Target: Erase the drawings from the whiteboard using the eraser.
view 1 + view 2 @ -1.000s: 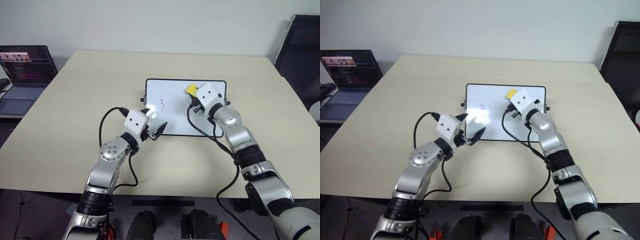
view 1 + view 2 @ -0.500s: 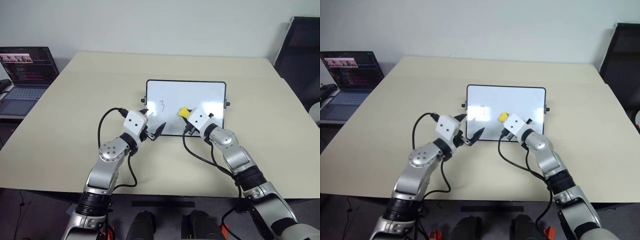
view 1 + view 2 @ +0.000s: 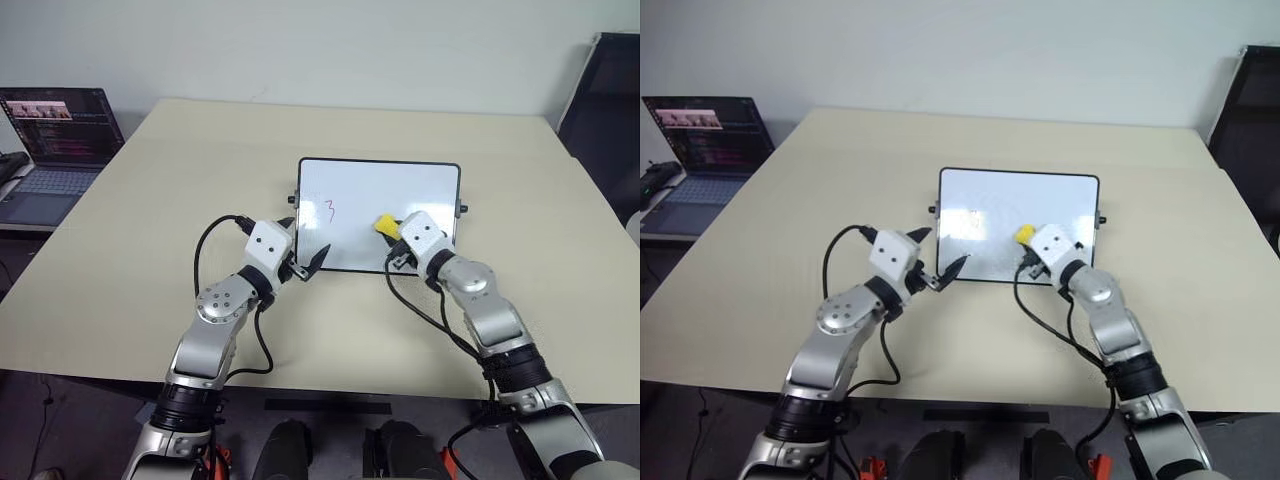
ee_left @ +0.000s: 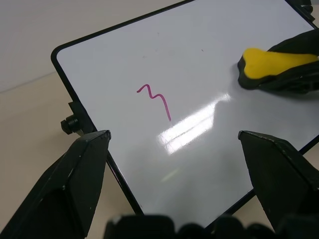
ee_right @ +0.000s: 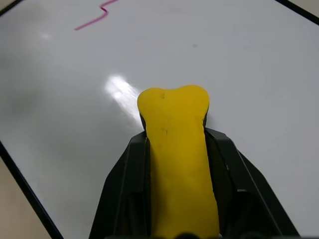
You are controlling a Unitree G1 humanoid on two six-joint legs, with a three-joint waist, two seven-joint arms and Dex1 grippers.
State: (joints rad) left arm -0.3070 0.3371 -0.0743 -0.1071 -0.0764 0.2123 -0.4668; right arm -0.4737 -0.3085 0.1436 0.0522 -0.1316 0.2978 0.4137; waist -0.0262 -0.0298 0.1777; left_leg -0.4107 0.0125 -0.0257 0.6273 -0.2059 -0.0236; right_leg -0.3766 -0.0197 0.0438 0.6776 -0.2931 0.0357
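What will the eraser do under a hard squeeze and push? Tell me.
The eraser probably gives: its yellow body looks pinched where the right gripper clamps it. It likely glides easily, since the whiteboard is glossy. Likely light for its size.

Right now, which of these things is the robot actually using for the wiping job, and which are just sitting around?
Part of the job:
- whiteboard
- the red "3" left on it
- yellow eraser, pinched in the right gripper

Just sitting around:
- left gripper, open at the board's near left corner
- laptop, off to the left
- table itself
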